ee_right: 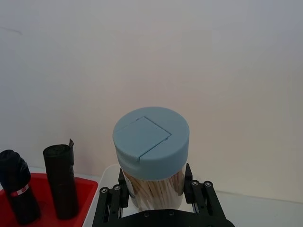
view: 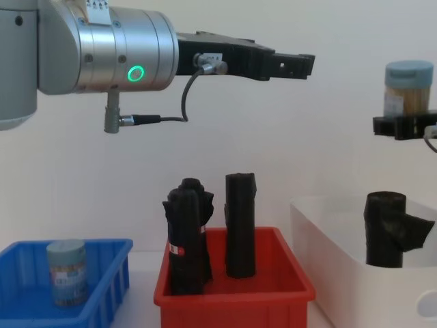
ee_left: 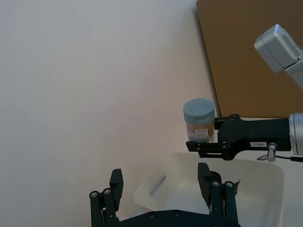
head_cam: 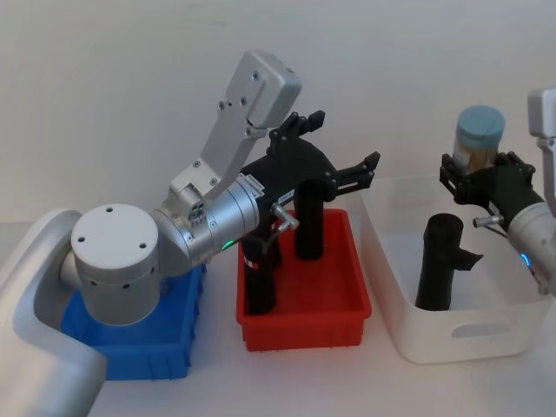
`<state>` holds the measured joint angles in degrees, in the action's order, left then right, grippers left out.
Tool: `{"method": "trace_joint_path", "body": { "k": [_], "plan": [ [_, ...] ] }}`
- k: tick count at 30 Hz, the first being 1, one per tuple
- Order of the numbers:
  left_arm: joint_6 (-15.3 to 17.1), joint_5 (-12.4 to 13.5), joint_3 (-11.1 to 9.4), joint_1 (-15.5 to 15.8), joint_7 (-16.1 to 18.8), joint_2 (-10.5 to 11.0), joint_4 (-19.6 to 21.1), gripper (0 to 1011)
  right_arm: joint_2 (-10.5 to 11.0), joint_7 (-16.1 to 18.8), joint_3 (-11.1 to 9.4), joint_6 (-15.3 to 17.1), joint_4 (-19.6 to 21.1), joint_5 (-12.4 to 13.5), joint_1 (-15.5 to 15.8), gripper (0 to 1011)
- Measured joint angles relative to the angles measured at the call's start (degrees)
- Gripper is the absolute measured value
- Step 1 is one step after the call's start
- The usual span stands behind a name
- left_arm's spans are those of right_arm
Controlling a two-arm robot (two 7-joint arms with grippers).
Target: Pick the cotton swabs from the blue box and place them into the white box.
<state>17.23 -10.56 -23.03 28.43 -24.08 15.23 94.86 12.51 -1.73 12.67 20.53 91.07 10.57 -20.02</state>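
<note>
Right gripper (head_cam: 476, 180): clamped around a jar of cotton swabs (head_cam: 479, 142); holds it upright in the air at about 2 o'clock in the head view, above the far rim of the white box (head_cam: 408, 334); the jar's pale blue lid stands clear above the fingers (ee_right: 199, 191).
Held jar: clear wall with stick ends showing inside; it hangs well above the box, not touching it.
Left gripper (head_cam: 334, 143): spread wide with nothing between its fingers; raised over the far end of the red bin (head_cam: 347, 302), near 12 o'clock in the head view.
Second jar of swabs (view: 66, 271): upright inside the blue box (view: 113, 277), at about 8 o'clock in the chest view; label band faces forward.
Blue box: at 8 o'clock in the head view, partly under the left arm.
White box: at 4 o'clock; one black roll (head_cam: 439, 263) leans inside it.
Red bin: between the two boxes; three black rolls (head_cam: 308, 217) stand in it.
</note>
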Motion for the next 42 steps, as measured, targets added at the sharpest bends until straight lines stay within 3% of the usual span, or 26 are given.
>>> {"method": "trace_joint_path", "body": {
  "k": [5, 15, 17, 22, 29, 42],
  "plan": [
    [0.0, 0.0, 0.0, 0.0, 0.0, 0.0, 0.0, 1004, -1.0, 0.3, -0.2, 2.2, -2.2, 2.0, -1.9, 628],
    [0.0, 0.0, 0.0, 0.0, 0.0, 0.0, 0.0, 1004, -2.6, 2.9, 0.3, 3.7, -6.7, 1.2, -5.6, 636],
    [0.0, 0.0, 0.0, 0.0, 0.0, 0.0, 0.0, 1004, -2.7, 3.0, 0.3, 3.7, -6.9, 1.1, -5.8, 664],
    [0.0, 0.0, 0.0, 0.0, 0.0, 0.0, 0.0, 1004, -3.1, 3.7, 0.4, 4.0, -8.1, 0.8, -6.8, 849],
    [0.0, 0.0, 0.0, 0.0, 0.0, 0.0, 0.0, 1004, -3.4, 4.3, 0.5, 4.2, -9.0, 0.6, -7.5, 1001],
    [0.0, 0.0, 0.0, 0.0, 0.0, 0.0, 0.0, 1004, -3.7, 4.8, 0.6, 4.5, -9.9, 0.3, -8.2, 1001]
  ]
}}
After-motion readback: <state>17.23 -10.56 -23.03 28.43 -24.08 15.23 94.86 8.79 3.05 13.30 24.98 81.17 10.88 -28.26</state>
